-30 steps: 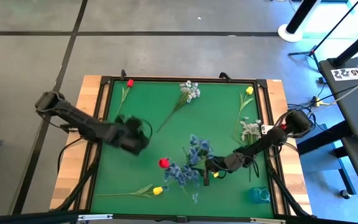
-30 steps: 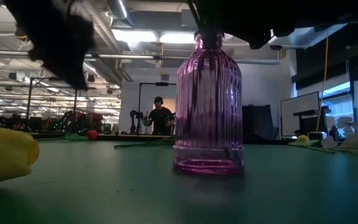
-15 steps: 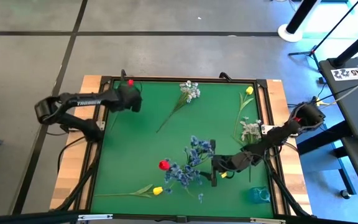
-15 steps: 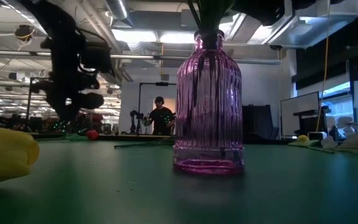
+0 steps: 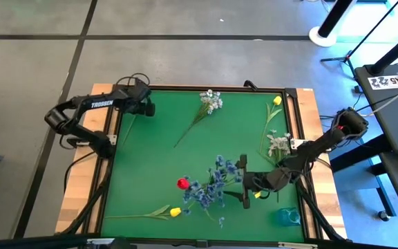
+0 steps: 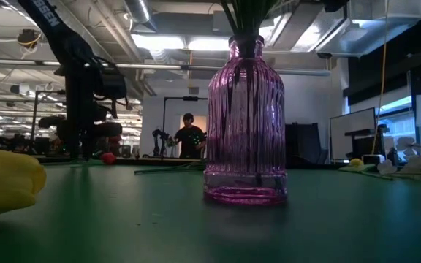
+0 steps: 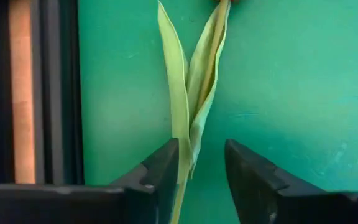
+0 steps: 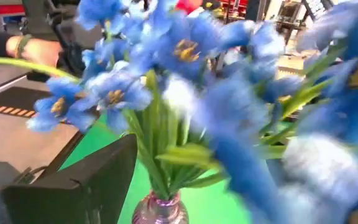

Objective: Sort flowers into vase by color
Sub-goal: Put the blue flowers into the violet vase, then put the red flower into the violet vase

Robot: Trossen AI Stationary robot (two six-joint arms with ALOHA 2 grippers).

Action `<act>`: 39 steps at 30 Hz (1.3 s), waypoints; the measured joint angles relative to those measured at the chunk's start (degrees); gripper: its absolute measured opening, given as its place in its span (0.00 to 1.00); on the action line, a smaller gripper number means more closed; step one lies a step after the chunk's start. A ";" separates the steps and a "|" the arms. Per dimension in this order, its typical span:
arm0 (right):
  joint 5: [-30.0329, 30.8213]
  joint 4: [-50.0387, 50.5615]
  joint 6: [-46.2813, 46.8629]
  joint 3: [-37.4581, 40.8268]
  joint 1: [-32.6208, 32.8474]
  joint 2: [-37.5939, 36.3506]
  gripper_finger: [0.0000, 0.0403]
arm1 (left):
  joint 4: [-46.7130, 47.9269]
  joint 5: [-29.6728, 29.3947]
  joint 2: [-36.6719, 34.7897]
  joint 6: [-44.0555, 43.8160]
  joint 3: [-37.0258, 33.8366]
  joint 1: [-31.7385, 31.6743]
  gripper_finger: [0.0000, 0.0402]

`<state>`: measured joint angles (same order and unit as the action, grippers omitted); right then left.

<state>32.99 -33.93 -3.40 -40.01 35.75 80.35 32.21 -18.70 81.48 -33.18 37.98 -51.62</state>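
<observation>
Left gripper spread astride a red tulip's stem at the mat's far-left corner.
Right gripper spread beside the vase of blue flowers.

Blossom sprays stand in the vase mid-table, with single flowers lying around it.

We see a green mat on the table. At twelve o'clock lies a whitish spray, at seven a yellow tulip. The purple vase stands near the middle.
</observation>
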 joint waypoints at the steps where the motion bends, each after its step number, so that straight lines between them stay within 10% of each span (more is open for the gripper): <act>1: 0.00 0.51 0.37 0.00 -0.13 -0.50 0.86 | -0.66 -0.40 0.64 0.16 0.01 -0.18 0.35; 8: -0.11 2.99 3.23 0.00 0.35 -1.66 0.86 | -2.25 -5.40 3.27 -2.04 0.11 0.99 0.39; 18: 4.13 14.55 3.42 -3.39 7.68 -7.11 0.86 | -1.72 -2.05 3.65 -5.68 -0.36 1.10 0.04; 23: 7.52 23.94 5.05 -6.68 11.77 -10.10 0.86 | -0.66 -0.32 3.25 -6.67 -1.16 3.35 0.02; 39: 16.32 34.07 19.51 -6.86 24.42 -7.66 0.86 | -4.52 0.72 -2.58 -16.93 -1.60 43.84 0.00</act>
<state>49.31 0.14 16.11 -46.87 60.16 72.69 27.69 -17.98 78.89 -50.11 36.38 -7.77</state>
